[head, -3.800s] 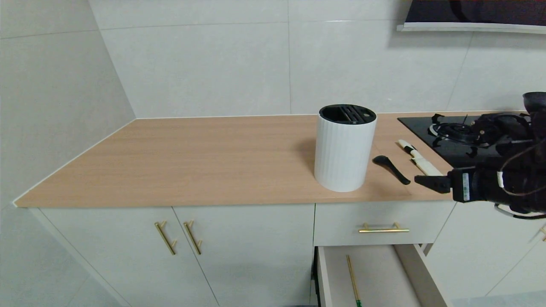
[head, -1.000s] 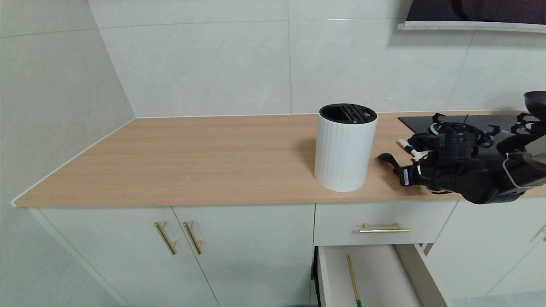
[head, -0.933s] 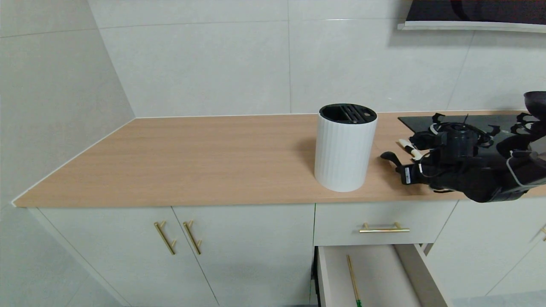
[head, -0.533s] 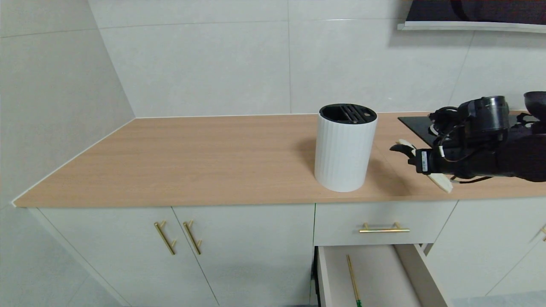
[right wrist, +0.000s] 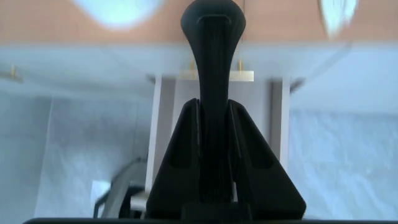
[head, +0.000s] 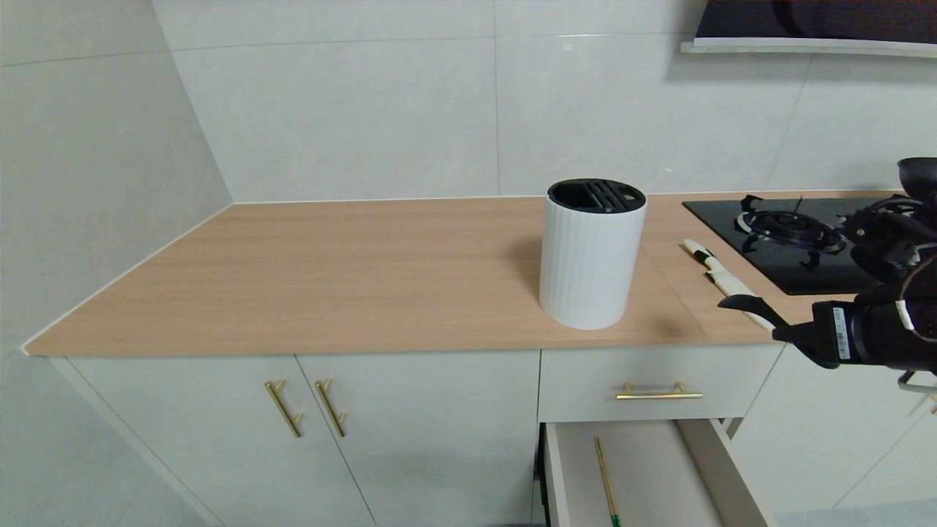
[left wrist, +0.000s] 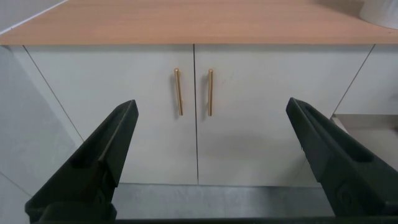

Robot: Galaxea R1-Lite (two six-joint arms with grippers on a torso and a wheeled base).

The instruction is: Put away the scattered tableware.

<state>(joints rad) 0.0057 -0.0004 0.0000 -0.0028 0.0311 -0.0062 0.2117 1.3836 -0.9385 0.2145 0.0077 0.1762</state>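
1. The open drawer [head: 714,461] is nearest and lowest, with a pair of chopsticks [head: 606,476] lying lengthwise inside
2. The left gripper [left wrist: 211,106] faces the cabinet doors [left wrist: 261,112] under the worktop, its fingers [left wrist: 99,168] spread wide with nothing between them
3. The right gripper [head: 782,333] hangs at the worktop's front edge, up and right of the drawer; its fingers [right wrist: 180,149] are clamped on the handle of the black spoon [head: 739,301], whose bowl juts out beyond the fingertips
4. On the worktop [head: 366,271], a white knife [head: 721,277] lies beside the hob [head: 790,241]
5. A white ribbed holder [head: 591,256] stands upright, left of the knife
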